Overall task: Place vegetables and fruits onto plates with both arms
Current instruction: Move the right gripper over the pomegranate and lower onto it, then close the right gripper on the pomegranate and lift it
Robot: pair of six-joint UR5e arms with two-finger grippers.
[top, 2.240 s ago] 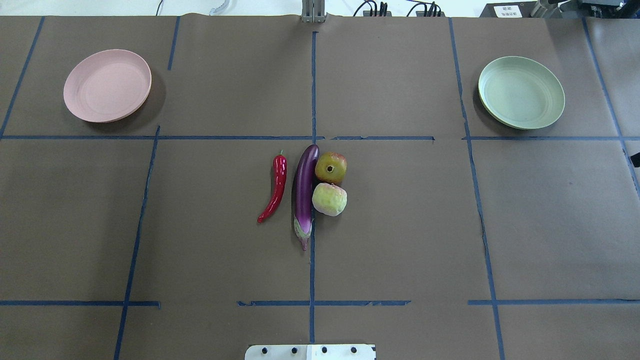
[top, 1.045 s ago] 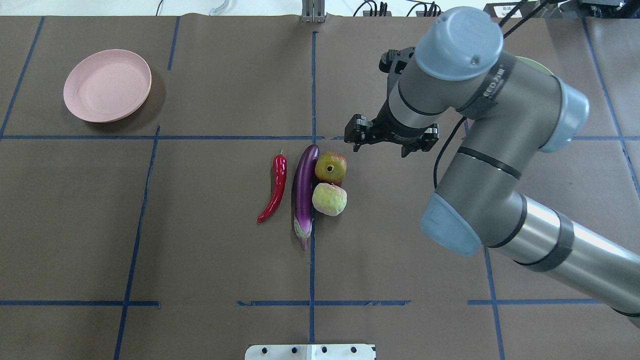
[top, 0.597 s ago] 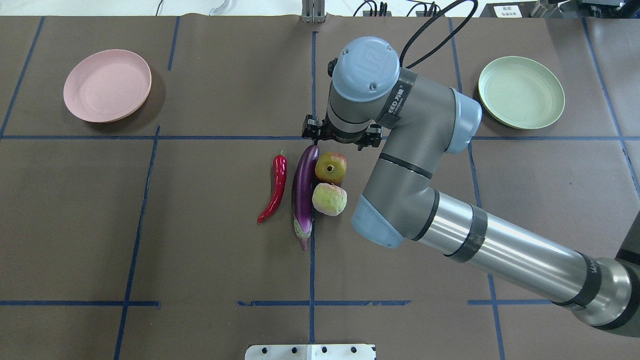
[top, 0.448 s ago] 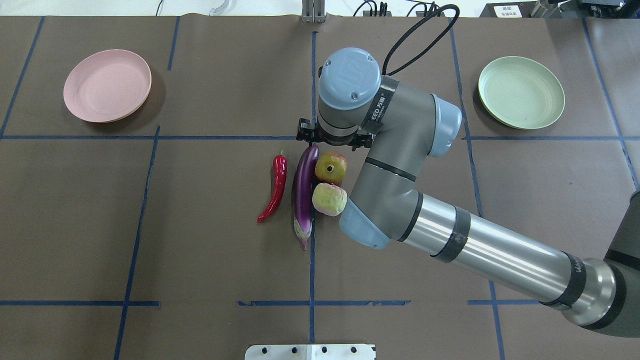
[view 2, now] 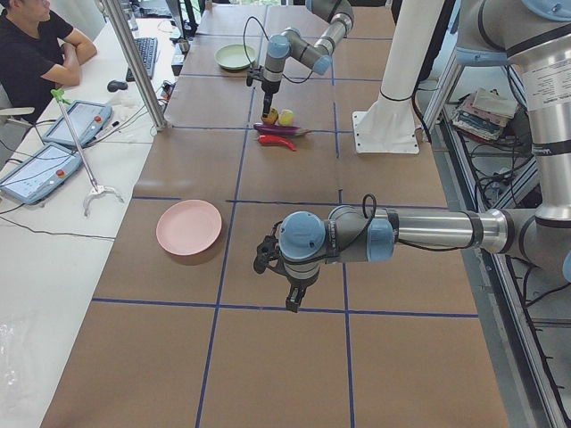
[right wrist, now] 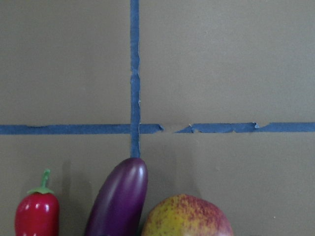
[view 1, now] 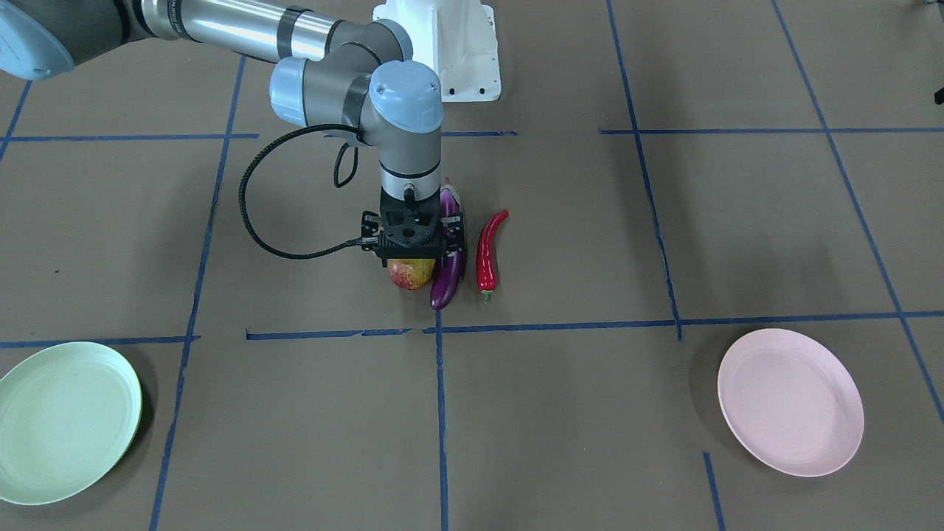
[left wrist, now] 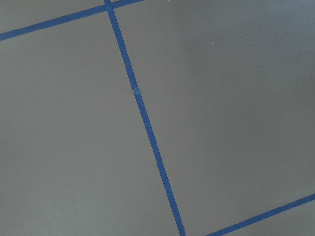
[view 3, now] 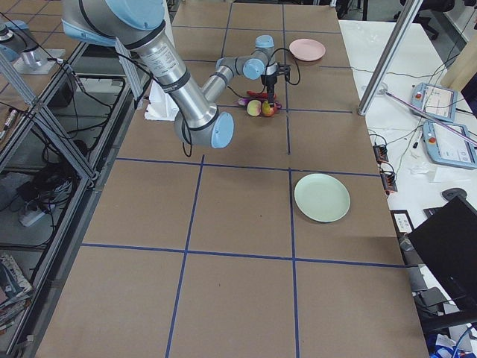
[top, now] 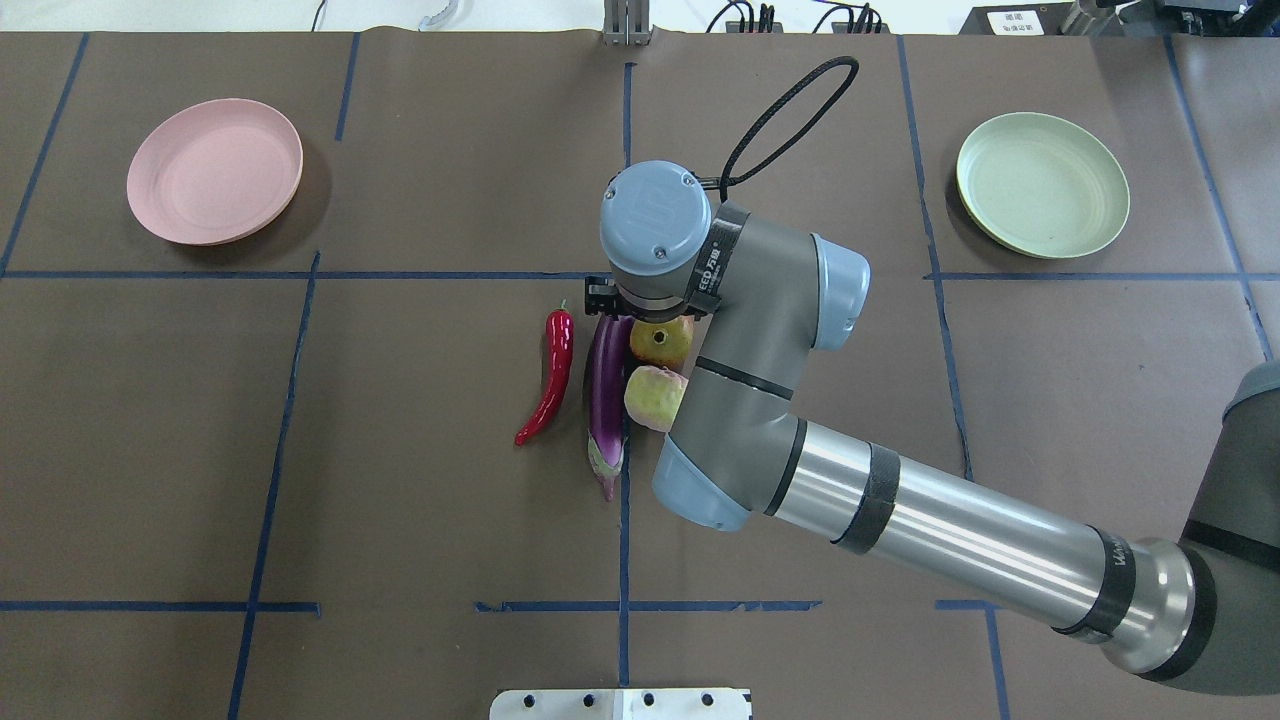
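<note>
The pomegranate lies mid-table beside the peach-like fruit, the purple eggplant and the red chili. My right gripper is open and stands straight down over the pomegranate, jaws to either side of its top. It hides the peach in the front view. The pink plate is far left and the green plate far right, both empty. My left gripper hangs over bare table past the pink plate; I cannot tell if it is open.
The eggplant lies against the pomegranate, with the chili a short gap away. The white base block stands at the robot's edge. A black cable loops off the right wrist. An operator sits at the side bench.
My right arm came in from the right, swung left across the table and lowered over the pomegranate. The fruits, vegetables and plates have not moved.
</note>
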